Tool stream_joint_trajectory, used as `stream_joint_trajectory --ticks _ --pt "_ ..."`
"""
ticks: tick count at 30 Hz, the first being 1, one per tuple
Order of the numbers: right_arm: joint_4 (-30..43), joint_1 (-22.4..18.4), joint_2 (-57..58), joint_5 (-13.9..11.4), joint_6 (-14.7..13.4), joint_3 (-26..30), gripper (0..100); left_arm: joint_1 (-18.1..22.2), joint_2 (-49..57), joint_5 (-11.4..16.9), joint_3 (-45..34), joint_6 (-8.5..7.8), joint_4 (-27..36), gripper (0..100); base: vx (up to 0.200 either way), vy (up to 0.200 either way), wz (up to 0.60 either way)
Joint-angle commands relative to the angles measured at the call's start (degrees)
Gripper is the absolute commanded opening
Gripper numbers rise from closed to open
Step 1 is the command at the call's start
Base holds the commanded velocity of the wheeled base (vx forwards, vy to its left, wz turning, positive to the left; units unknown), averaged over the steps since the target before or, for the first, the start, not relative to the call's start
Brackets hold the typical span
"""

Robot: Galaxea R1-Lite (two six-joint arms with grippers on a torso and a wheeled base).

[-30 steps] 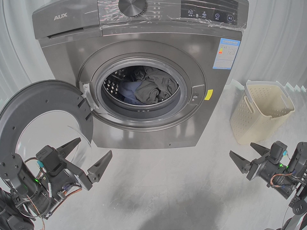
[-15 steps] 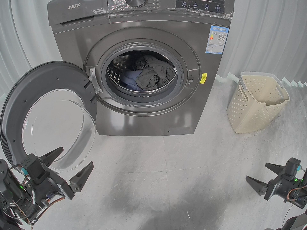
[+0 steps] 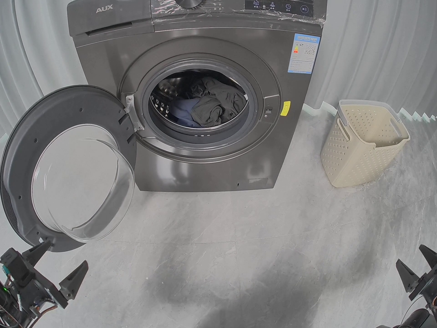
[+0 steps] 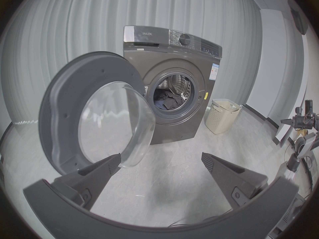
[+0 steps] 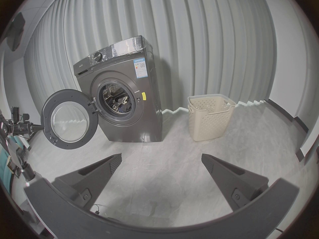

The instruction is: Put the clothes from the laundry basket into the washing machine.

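A grey front-loading washing machine [image 3: 195,92] stands ahead with its round door [image 3: 68,160] swung wide to the left. Dark grey and blue clothes [image 3: 207,103] lie piled inside the drum. To the machine's right sits a cream perforated laundry basket [image 3: 364,142]; no clothes show inside it. My left gripper [image 3: 59,263] hangs open and holds nothing, low at the left, just in front of the door's lower edge. My right gripper [image 3: 416,260] is open and holds nothing at the lower right, well short of the basket. Both wrist views show the machine [image 4: 172,83] [image 5: 116,93], the basket [image 4: 221,115] [image 5: 209,117] and open fingers.
A pale corrugated curtain wall [image 3: 387,37] runs behind the machine and basket. Bare grey floor [image 3: 255,251] stretches between me and the machine. The open door juts out over the floor on the left. In each wrist view, my other arm is off to the side.
The whole head view has pulled back from the machine, so the camera moved away. Both grippers have sunk toward the lower corners of the view, still open and holding nothing.
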State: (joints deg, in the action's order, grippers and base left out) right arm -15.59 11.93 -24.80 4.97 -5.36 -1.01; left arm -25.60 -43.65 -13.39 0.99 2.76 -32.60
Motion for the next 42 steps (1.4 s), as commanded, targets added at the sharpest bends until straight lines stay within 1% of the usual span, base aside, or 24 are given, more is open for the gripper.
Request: stream_joint_trajectory --ticks 1,4,5,6,8,9,10,11,12,13,14,17,18,19,20,21,22,23,24,26,27,28,33,42 --pt "12.7 -8.9 20.7 -2.8 2.0 0.7 100 11.1 26.6 6.3 -1.0 0.67 16.9 100 0.000 0.200 0.00" --pt "13.6 -12.4 22.2 -5.9 1.9 0.4 100 16.5 37.2 9.8 -1.0 0.67 25.4 100 0.000 0.200 0.00" --pt "13.7 -12.6 22.3 -5.6 2.2 0.4 100 17.8 38.9 10.4 -1.0 0.58 28.2 100 0.000 0.200 0.00" --pt "13.7 -12.8 22.3 -5.3 2.7 0.4 100 18.5 39.1 10.2 -0.9 1.02 29.4 100 0.000 0.200 0.00" --pt "13.6 -12.7 22.3 -4.1 4.7 0.4 100 19.5 38.4 9.1 -1.0 0.94 28.6 100 0.000 0.000 0.00" --pt "13.5 -12.6 22.4 -3.2 4.9 0.4 100 20.4 38.5 8.9 -1.0 0.85 28.3 100 0.000 0.000 0.00" --pt "13.4 -12.6 22.4 -2.6 4.9 0.5 100 21.9 38.6 8.9 -1.0 0.23 28.3 100 0.000 0.000 0.00" --pt "13.6 -12.6 22.4 -2.5 5.0 0.4 100 24.5 39.7 9.8 -1.0 0.58 28.4 100 0.000 0.000 0.00" --pt "13.7 -12.6 22.6 -2.4 5.0 0.4 100 27.3 40.9 11.3 -1.0 0.15 28.5 100 0.000 0.000 0.00" --pt "13.7 -12.6 22.7 -2.3 5.0 0.4 100 27.6 41.2 12.0 -1.0 -0.38 28.5 100 0.000 0.000 0.00" --pt "13.7 -12.5 22.9 -2.6 5.0 0.4 100 27.3 41.1 12.5 -1.0 -0.47 28.5 100 0.000 0.000 0.00" --pt "13.8 -12.5 23.1 -2.4 5.0 0.4 100 26.9 41.4 12.5 -1.0 -0.12 28.6 100 0.000 0.000 0.00" --pt "13.7 -12.5 23.2 -1.0 4.7 0.5 100 26.5 42.2 12.2 -1.0 -0.21 28.7 100 0.000 0.000 0.00" --pt "13.7 -12.5 23.2 -1.0 4.7 0.5 100 26.5 42.2 12.2 -1.0 -0.21 28.7 100 0.000 0.000 0.00" --pt "14.0 -12.5 23.2 2.4 3.8 0.3 100 26.1 43.7 10.3 -0.8 -1.70 30.3 100 0.000 0.000 0.00" --pt "14.2 -12.5 23.2 2.8 3.7 0.3 100 26.0 43.7 10.1 -0.8 -1.88 30.3 100 0.000 0.000 0.00" --pt "14.4 -12.5 23.4 2.7 3.9 0.3 100 26.0 43.7 10.0 -0.9 -1.26 30.5 100 0.000 0.000 0.00" --pt "14.4 -12.5 23.6 1.9 4.0 0.3 100 26.0 43.7 10.5 -1.0 -1.79 31.8 100 0.000 0.000 0.00" --pt "14.8 -12.5 23.8 -1.1 3.3 0.5 100 25.9 43.7 11.6 -0.9 -2.32 32.7 100 0.000 0.000 0.00" --pt "15.4 -12.3 24.0 -6.3 4.5 0.9 100 25.9 43.7 12.9 -0.9 -2.58 32.9 100 0.000 0.000 0.00" --pt "15.6 -12.2 24.1 -7.3 5.4 0.9 100 25.9 43.7 13.0 -0.9 -2.58 32.8 100 0.000 0.000 0.00" --pt "15.7 -12.3 24.1 -7.5 6.2 0.9 100 25.9 43.7 13.1 -0.9 -2.40 32.8 100 0.000 0.200 0.00" --pt "15.7 -12.4 24.1 -7.5 6.3 0.9 100 25.8 43.7 13.2 -0.8 -1.44 32.9 100 0.000 0.200 0.00" --pt "15.7 -12.4 24.1 -7.5 6.3 0.9 100 25.8 43.7 13.2 -0.8 -1.26 32.9 100 0.000 0.200 0.00"
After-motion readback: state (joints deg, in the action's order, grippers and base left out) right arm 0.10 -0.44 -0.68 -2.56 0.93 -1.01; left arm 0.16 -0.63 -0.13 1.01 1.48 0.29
